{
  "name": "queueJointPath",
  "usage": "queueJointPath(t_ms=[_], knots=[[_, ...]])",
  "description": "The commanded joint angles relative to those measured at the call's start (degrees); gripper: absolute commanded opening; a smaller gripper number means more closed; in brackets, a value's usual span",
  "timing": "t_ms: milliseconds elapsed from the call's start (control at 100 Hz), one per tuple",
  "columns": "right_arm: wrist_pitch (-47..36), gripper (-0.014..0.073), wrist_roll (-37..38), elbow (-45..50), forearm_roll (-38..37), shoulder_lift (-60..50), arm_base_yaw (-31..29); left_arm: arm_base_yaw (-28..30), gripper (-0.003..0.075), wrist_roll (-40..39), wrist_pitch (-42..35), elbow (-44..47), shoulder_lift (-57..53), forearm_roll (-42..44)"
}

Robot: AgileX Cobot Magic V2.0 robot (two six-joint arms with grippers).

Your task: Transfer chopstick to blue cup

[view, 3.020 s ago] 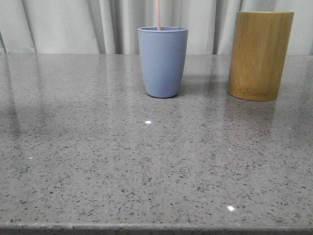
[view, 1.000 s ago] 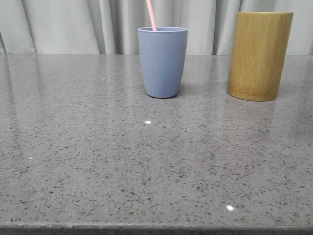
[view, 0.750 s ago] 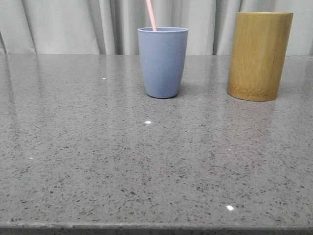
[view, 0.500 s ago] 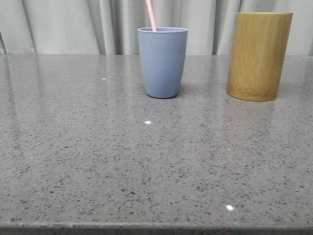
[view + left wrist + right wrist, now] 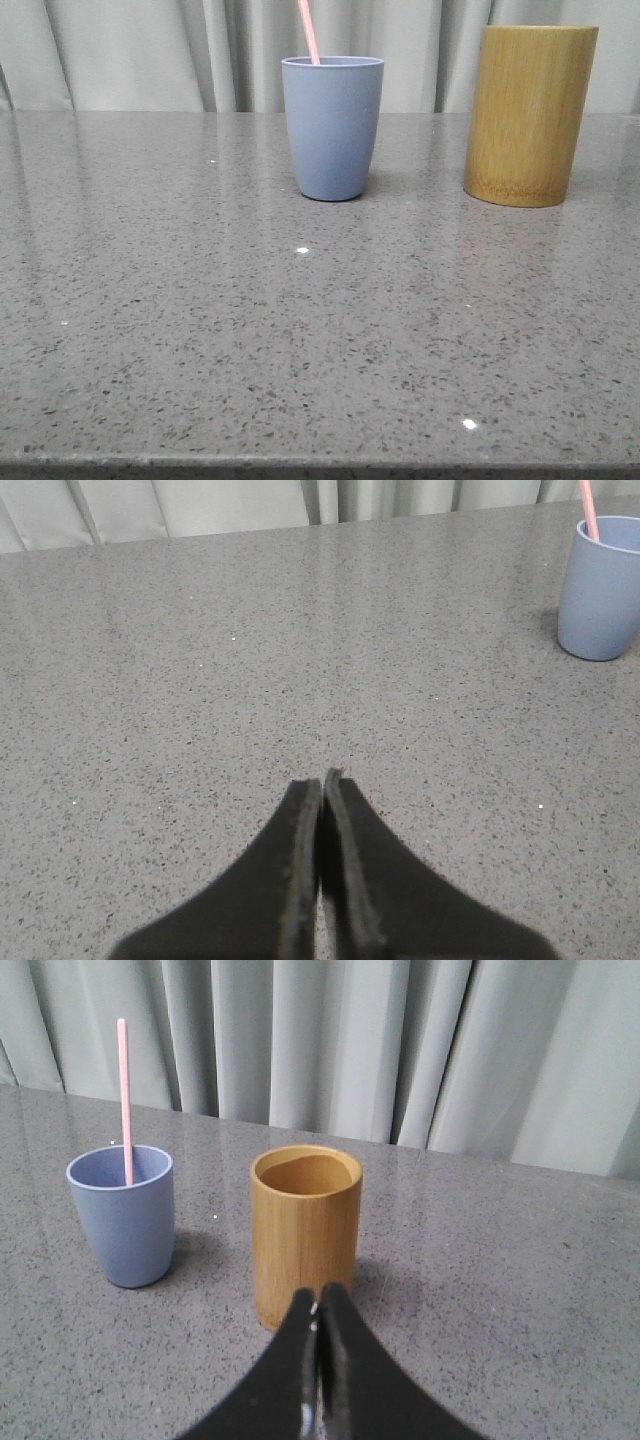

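Note:
The blue cup (image 5: pixel 332 127) stands upright at the back middle of the grey table. A pale pink chopstick (image 5: pixel 309 32) stands in it, leaning left, only its upper end showing. The cup (image 5: pixel 122 1214) and the chopstick (image 5: pixel 124 1100) also show in the right wrist view, and the cup (image 5: pixel 600 601) with the chopstick (image 5: pixel 589 508) in the left wrist view. My left gripper (image 5: pixel 322 780) is shut and empty, low over bare table well away from the cup. My right gripper (image 5: pixel 318 1296) is shut and empty, just in front of the bamboo cylinder. Neither gripper shows in the front view.
A taller yellow-brown bamboo cylinder (image 5: pixel 530 115) stands to the right of the blue cup; its inside (image 5: pixel 305 1174) looks empty. Grey curtains (image 5: pixel 150 50) hang behind the speckled table (image 5: pixel 300 340). The table's front edge runs along the bottom of the front view.
Three seconds ago the chopstick stood nearly upright in the blue cup; since one second ago it leans left. Nothing else in the front view has moved.

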Motion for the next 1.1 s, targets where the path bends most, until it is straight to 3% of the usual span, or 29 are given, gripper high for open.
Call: queueJointPath(t_ms=[0,1090], knots=[[-4.3,-0.0066,-0.4,-0.9,-0.4,0.1,-0.3,0.1,-0.0019,-0.6,-3.7,-0.9,0.3,0.9],[-4.3,-0.0066,-0.4,-0.9,-0.4,0.1,-0.3,0.1,-0.0019,-0.6,-3.7,-0.7,0.2,3.3]])
